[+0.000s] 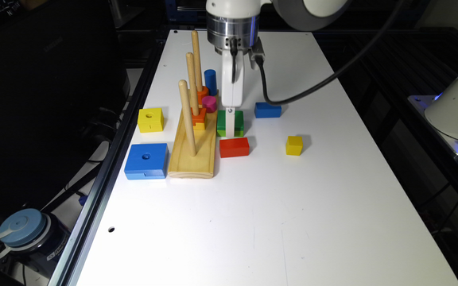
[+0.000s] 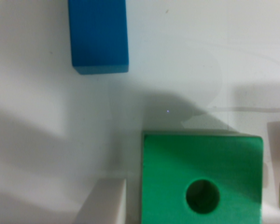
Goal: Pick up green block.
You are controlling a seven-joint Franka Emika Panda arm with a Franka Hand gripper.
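While the white jaws (image 1: 231, 119) stand low around the square flat green wooden block with a round centre hole (image 2: 200, 179), beside the wooden peg stand (image 1: 193, 153) on the white desk (image 1: 272, 198), they look apart, one finger (image 2: 105, 203) beside its edge; closing squarely, centred, should prevent twisting.

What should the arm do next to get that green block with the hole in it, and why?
Probably close the jaws on the green block. In the exterior view the gripper is already down at the block, one white finger beside its edge in the wrist view. The red block and wooden peg stand sit close by, so sideways shifting seems risky.
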